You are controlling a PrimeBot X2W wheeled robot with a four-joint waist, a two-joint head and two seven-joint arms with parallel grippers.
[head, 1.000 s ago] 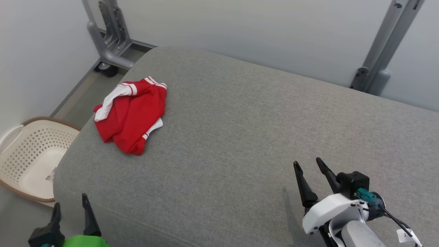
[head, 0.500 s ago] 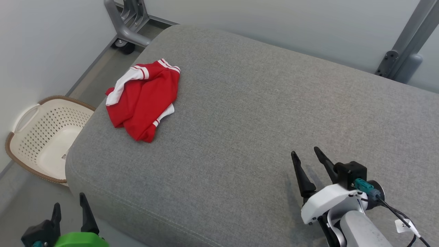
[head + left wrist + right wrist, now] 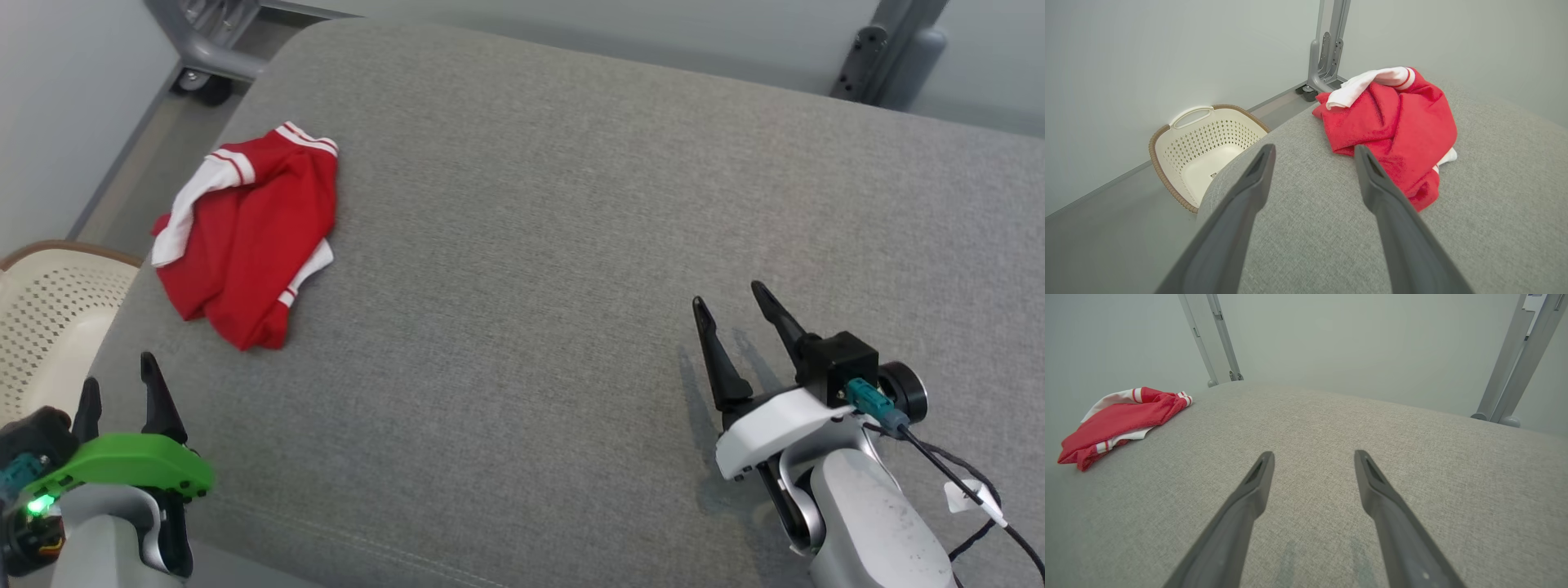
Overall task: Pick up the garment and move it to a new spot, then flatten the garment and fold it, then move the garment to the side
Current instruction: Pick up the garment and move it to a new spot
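Lying crumpled near cushion [image 3: 571, 204] edge, garment [image 3: 245, 237], left claw [image 3: 118, 371] spread nearby, right claw [image 3: 728, 292] spread, well apart

The head view has shifted, and the left pincer [image 3: 118, 370] has moved nearer the garment [image 3: 253, 229].

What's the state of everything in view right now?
garment: crumpled heap, unfolded, lying near the cushion's left end, not held.
left claw: open, holding nothing, short of the garment.
right claw: open, holding nothing, low over bare cushion.
cushion: flat, bearing the garment.
basket: upright on the floor.
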